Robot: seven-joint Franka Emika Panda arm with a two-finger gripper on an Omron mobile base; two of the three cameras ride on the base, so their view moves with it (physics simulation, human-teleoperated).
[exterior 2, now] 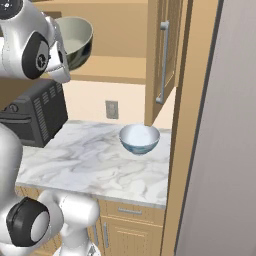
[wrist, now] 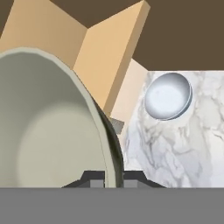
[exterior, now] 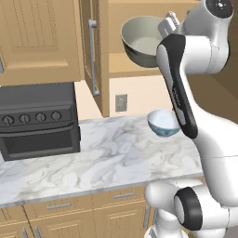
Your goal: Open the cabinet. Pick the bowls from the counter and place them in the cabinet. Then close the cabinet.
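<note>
My gripper (wrist: 111,179) is shut on the rim of the olive-grey bowl (exterior: 142,39), held tilted and high in front of the open cabinet (exterior: 125,69), just above its lower board. In the hand view that bowl (wrist: 43,131) shows its cream inside, with its rim running down between my fingertips. From the right it hangs beside the arm (exterior 2: 75,40). The white patterned bowl (exterior: 163,123) stands upright on the marble counter (exterior: 93,158) below the cabinet, and is seen again from the right (exterior 2: 139,138) and from the hand (wrist: 168,96). Both cabinet doors stand open (exterior: 93,51) (exterior 2: 162,60).
A black oven (exterior: 39,121) with knobs sits on the counter's left end. A wall outlet (exterior: 121,102) is on the backsplash under the cabinet. A tall wooden panel (exterior 2: 197,125) bounds the counter on the right. Low drawers (exterior: 69,204) run under the counter edge.
</note>
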